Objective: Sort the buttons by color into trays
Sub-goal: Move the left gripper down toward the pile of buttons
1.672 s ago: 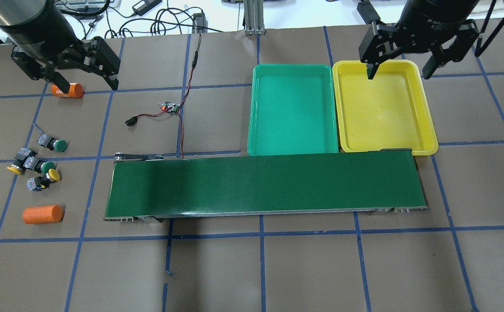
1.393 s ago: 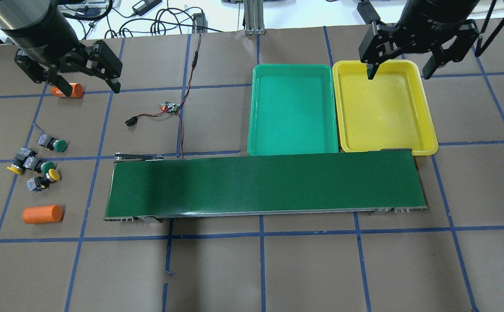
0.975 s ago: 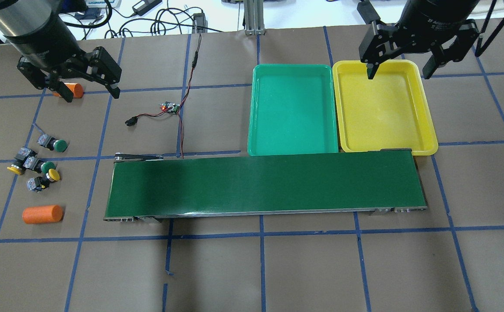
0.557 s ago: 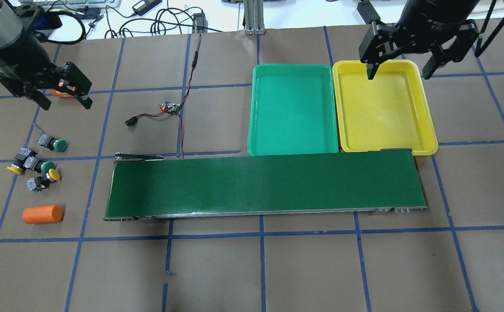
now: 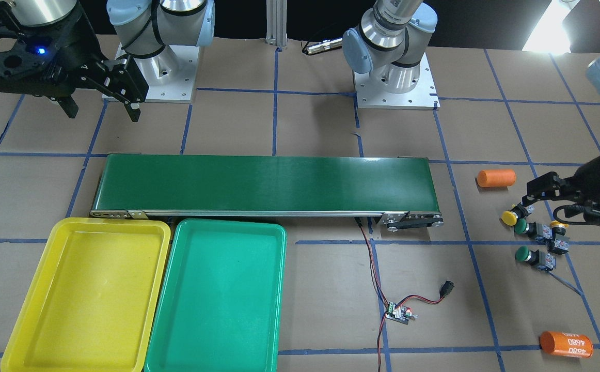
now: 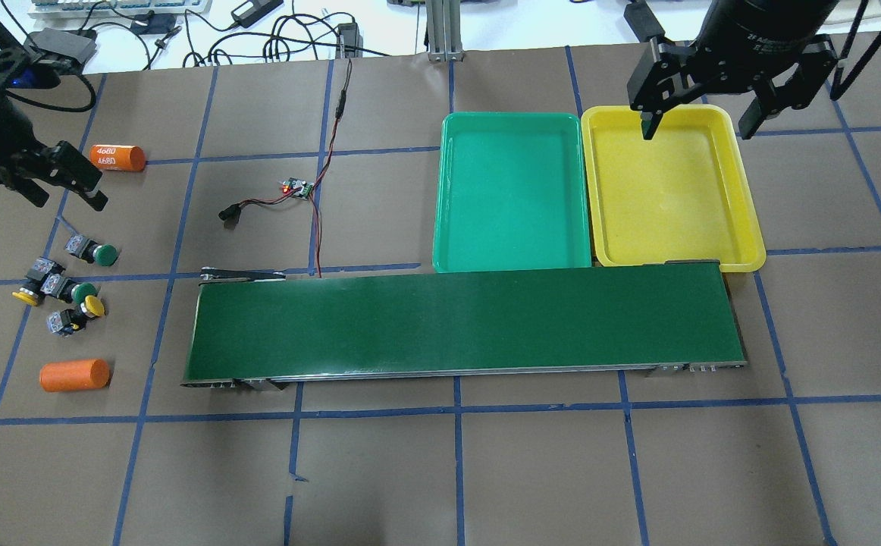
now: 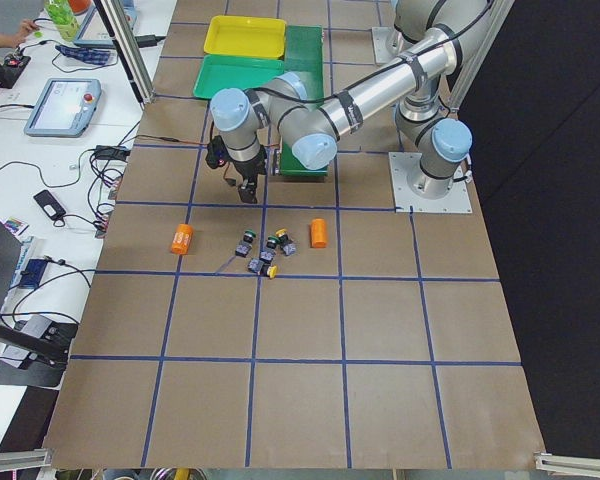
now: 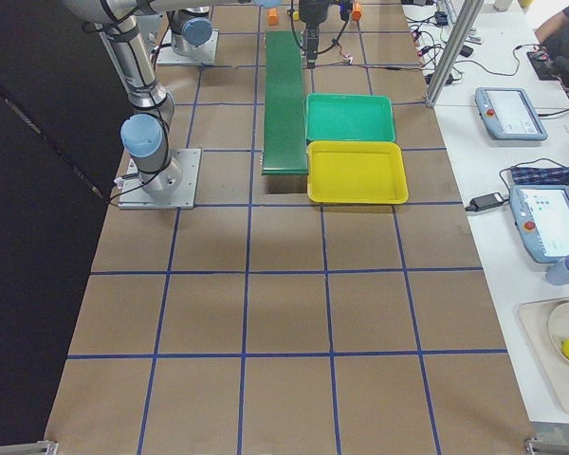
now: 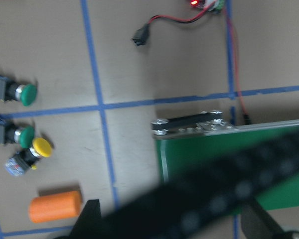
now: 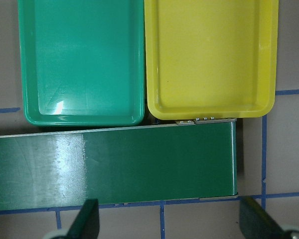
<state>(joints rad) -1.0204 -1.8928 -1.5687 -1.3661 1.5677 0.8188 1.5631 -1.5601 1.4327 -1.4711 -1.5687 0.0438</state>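
Left jaws, right jaws spread; glossy round-cornered plastic green tray (image 6: 512,189), yellow tray (image 6: 668,189); mushroom-capped buttons (image 6: 86,290) on matte table (image 6: 562,470)

The overhead view looks forward and down on the table (image 6: 456,470), with the conveyor belt (image 6: 463,322) across mid-frame. The front-facing view looks steeply down from the opposite side, arm bases (image 5: 393,77) along its top edge. These two views share the belt, the green tray (image 6: 512,189), the yellow tray (image 6: 668,189) and the buttons (image 6: 86,290). Both side views look along the table from its ends, from far off. The wrist views look straight down from close by: the left one on the belt's end and the buttons, the right one on both trays.
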